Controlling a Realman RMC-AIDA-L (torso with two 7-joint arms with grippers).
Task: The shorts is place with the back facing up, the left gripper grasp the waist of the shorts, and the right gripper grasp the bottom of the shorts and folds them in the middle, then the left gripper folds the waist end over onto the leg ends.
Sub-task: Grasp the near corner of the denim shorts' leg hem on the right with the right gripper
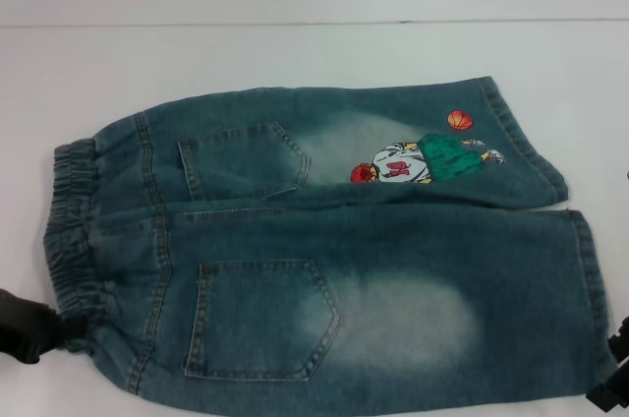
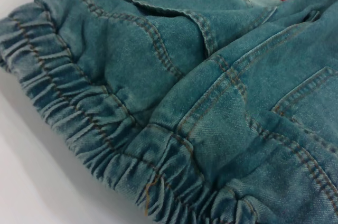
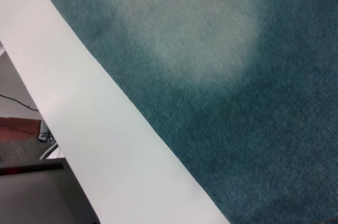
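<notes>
Left gripper sits at the near corner of the waist; it is closed on the fabric. Right gripper is at the near hem, open. Shorts lie flat on the white surface, back up. A shallow hold could catch one layer only, so the fold would twist.
</notes>
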